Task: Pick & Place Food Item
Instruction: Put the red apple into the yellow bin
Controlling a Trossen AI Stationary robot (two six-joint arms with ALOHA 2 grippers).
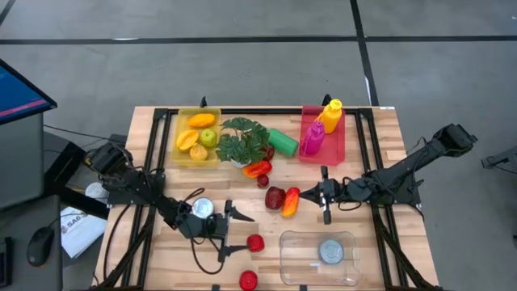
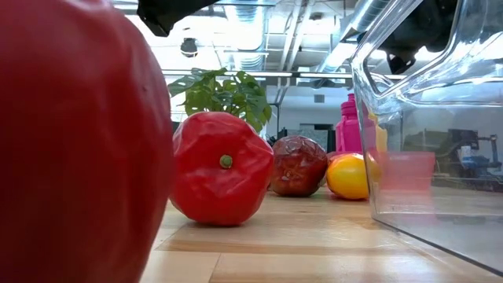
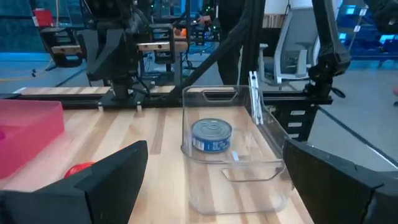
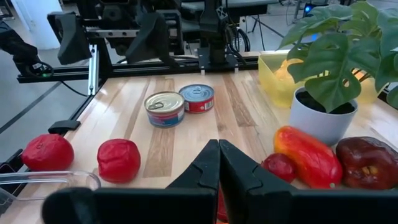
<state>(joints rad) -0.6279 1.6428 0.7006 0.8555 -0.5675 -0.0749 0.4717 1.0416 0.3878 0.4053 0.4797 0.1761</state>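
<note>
Wooden counter [image 1: 161, 259], two dark arms, lots of toy food.

Left end effector [image 1: 234, 230] is held well above the front-left part of the counter, fingers spread wide, nothing between them. Its wrist view looks across to the clear plastic container [image 3: 233, 155] with a blue-label tin can [image 3: 211, 135] standing inside.

A red tomato-like piece [image 1: 255, 242] lies below the left end effector's tips, not touching as far as visible. A second red piece [image 1: 248, 280] sits at the front edge, near the clear container's corner; in the low view it fills the left side, very close to the lens.

Right end effector [image 1: 325, 198] hovers mid-counter, fingers closed together, holding nothing; right wrist view shows the two fingers [image 4: 205, 168] pressed tip to tip. Just beside it: orange-red pepper [image 1: 291, 201] and dark red apple-like fruit [image 1: 275, 196], side by side.

Another can [image 1: 202, 208] stands near the left wrist.

Back row: yellow bin [image 1: 179, 158] with citrus and a green apple, potted plant [image 1: 242, 141], green cylinder [image 1: 283, 141], pink tray [image 1: 339, 149] with a yellow bottle [image 1: 331, 115] and magenta bottle [image 1: 313, 137].
</note>
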